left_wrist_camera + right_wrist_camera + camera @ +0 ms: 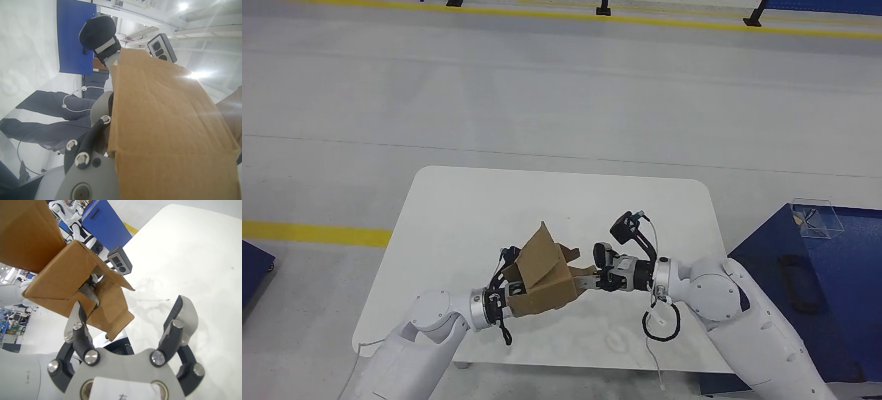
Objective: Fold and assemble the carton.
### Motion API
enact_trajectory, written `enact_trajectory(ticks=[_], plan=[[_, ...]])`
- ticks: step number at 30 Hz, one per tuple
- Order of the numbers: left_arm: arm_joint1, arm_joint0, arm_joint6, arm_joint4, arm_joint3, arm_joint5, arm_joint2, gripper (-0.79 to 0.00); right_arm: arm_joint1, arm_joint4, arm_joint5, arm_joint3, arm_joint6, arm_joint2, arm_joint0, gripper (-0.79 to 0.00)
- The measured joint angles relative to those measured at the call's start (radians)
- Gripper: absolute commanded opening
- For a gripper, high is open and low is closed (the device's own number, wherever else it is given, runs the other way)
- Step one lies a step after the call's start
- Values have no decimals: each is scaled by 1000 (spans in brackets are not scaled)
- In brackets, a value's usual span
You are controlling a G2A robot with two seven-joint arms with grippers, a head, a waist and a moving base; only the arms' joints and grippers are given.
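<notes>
1 carton (545,270) | my left gripper (512,288) clamps its wall over 1 table (642,210) | my right gripper (130,306) spread wide, empty, beside 1 flap (111,315)

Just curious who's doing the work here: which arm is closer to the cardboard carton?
Left. The left arm holds the carton up, its jaws shut on it. The right arm is just beside a hanging flap, jaws open.

arms (432,315): white shells | wrists (627,272): silver | jaws: ribbed black pads (173,311), silver screws (92,356) | cable (75,111): white
</notes>
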Motion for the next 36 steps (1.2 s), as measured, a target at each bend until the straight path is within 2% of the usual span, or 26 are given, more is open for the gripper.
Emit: enact_trajectory(ticks=[7, 16, 27, 36], plan=[[0, 6, 0, 0, -7, -2, -1, -785, -1, -86, 49, 2, -104, 30, -16, 0], [1, 19, -1, 7, -16, -6, -5, -785, -9, -294, 175, -26, -205, 21, -19, 0], [1, 20, 5, -1, -7, 4, -12, -785, -26, -406, 229, -83, -178, -39, 3, 0], [-2, 6, 1, -24, 33, 10, -15, -785, -32, -410, 246, -128, -115, -47, -5, 0]])
